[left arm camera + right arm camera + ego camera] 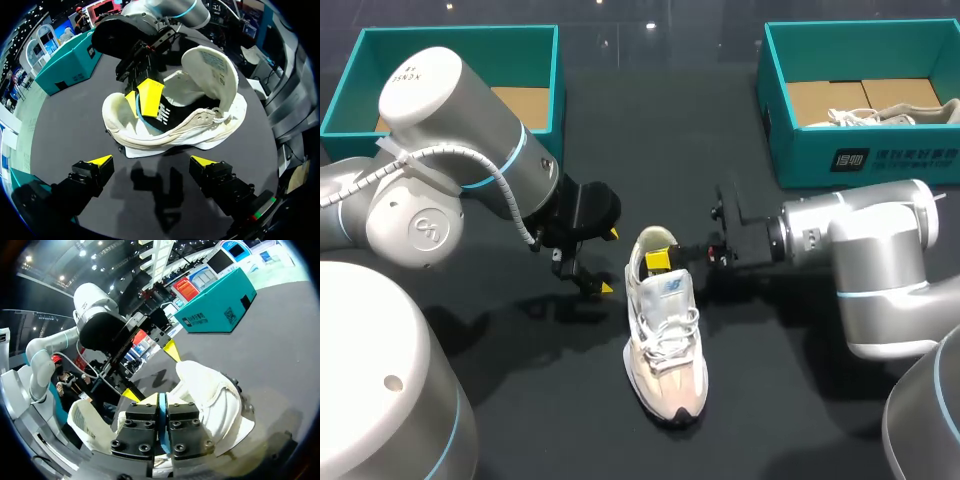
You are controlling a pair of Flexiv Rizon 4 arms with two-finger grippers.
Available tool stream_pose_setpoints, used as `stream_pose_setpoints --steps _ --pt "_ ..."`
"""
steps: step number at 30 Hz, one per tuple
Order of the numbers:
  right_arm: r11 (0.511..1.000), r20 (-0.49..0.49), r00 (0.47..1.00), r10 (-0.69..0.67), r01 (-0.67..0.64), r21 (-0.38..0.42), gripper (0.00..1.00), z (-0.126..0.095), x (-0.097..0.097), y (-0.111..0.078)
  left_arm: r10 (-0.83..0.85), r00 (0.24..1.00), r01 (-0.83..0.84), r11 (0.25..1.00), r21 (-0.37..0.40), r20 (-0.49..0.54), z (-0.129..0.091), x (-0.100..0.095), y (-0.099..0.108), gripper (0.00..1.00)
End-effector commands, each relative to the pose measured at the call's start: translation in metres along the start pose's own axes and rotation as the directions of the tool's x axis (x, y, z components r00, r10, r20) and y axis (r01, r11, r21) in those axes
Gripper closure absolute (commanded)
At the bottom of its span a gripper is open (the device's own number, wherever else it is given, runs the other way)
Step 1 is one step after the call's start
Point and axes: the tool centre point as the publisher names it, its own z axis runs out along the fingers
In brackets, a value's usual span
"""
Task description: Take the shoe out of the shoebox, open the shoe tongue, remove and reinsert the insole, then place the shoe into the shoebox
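Most of insole (162, 114) hidden inside shoe (665, 340); only thin blue edge and dark bit show. Right gripper (660, 259) tips sit down in heel hole; right wrist view shows them. Its fingers press together on insole edge. Right arm comes in low from side. Left gripper (609, 261) just beside shoe heel, fingers wide apart, holding nothing. Tongue (210, 67) flipped up, open. Shoe lies on dark table (790, 400), well apart from right shoebox (860, 160) and left shoebox (450, 40). Left arm covers part of left shoebox.
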Motion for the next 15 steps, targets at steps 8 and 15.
stream_pose_setpoints --steps 8,15 --pt "1.000 0.032 0.999 -0.029 0.029 -0.002 0.79 0.001 0.015 -0.009 0.001 1.000 -0.001 1.000 0.000 0.002 0.000 0.001 0.001 0.00" --pt "0.996 0.053 0.995 -0.086 0.084 0.041 0.48 0.002 0.022 0.003 0.015 1.000 -0.015 1.000 0.001 0.002 -0.001 0.003 0.002 0.00"
